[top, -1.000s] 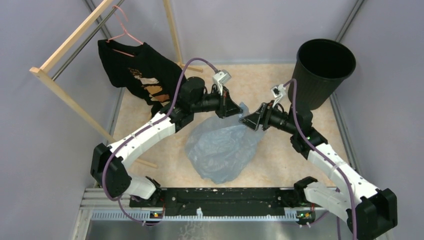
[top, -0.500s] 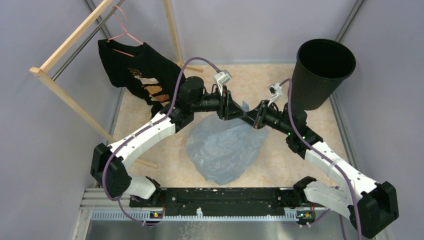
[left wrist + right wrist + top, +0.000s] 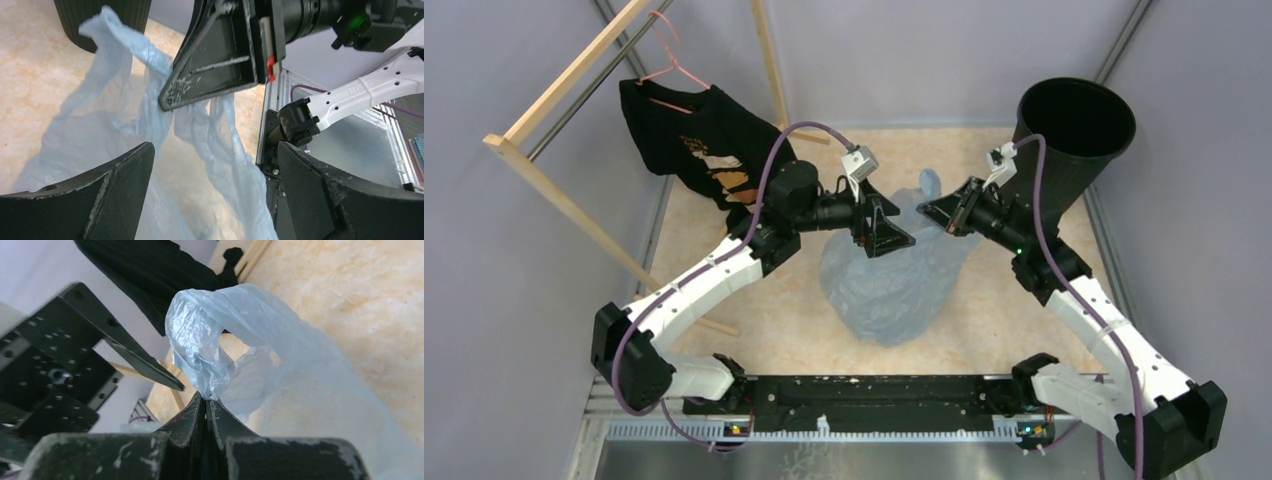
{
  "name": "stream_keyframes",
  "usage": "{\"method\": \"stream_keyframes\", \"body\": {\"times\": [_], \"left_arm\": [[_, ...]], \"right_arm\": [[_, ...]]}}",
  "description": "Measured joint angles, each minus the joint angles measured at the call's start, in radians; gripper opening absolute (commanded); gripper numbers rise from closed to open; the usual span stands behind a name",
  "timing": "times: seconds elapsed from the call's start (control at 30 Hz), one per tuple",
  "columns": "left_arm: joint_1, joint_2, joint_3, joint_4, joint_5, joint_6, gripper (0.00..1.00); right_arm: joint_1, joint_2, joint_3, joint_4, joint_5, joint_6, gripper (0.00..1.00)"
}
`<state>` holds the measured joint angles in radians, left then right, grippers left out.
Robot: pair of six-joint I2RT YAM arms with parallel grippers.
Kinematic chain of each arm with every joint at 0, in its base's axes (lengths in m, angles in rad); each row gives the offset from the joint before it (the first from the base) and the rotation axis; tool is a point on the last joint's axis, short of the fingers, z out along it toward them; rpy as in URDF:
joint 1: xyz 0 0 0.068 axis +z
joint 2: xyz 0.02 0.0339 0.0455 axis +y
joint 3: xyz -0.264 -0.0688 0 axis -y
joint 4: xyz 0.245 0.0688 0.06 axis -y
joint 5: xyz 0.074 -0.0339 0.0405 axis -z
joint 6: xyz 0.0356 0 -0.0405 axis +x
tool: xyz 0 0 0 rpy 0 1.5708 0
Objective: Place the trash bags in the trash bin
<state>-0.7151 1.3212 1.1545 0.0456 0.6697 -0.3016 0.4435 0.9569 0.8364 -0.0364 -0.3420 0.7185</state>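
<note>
The trash bag [image 3: 902, 280], thin wrinkly pale-blue film, hangs raised at the middle of the table, its lower part resting on the floor. My right gripper [image 3: 924, 211] is shut on the bag's bunched top; in the right wrist view the film [image 3: 215, 340] rises straight out of the closed gripper [image 3: 206, 399]. My left gripper [image 3: 896, 234] stands open just left of it, apart from the film. In the left wrist view the bag [image 3: 120, 105] hangs past the left gripper [image 3: 215, 150]. The black ribbed trash bin [image 3: 1072, 140] stands upright at the back right.
A black T-shirt [image 3: 704, 150] hangs on a pink hanger from a wooden rack [image 3: 554, 190] at the back left. Grey walls enclose the marbled floor [image 3: 754, 320]. The arms' base rail [image 3: 864, 395] runs along the near edge.
The left gripper opened and let the bag go. The right gripper shut on the bag's top and lifted it up and back, nearer the bin; the bag's body shifted only a little.
</note>
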Motion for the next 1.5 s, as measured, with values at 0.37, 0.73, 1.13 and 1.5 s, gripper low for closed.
{"method": "stream_keyframes", "body": {"times": [0.37,0.73,1.13,1.5], "left_arm": [[-0.053,0.005,-0.007,-0.003,-0.044,0.081,0.99],[-0.052,-0.122,-0.154,0.061,-0.187,0.121,0.99],[-0.053,-0.113,-0.204,0.201,-0.117,0.124,0.97],[-0.053,-0.103,-0.221,0.243,-0.05,0.096,0.44]], "right_arm": [[-0.032,0.038,0.034,0.123,-0.257,0.169,0.0],[0.01,0.037,0.02,0.195,-0.337,0.238,0.0],[0.067,0.039,0.014,0.281,-0.358,0.298,0.0],[0.084,0.041,-0.012,0.32,-0.366,0.323,0.0]]}}
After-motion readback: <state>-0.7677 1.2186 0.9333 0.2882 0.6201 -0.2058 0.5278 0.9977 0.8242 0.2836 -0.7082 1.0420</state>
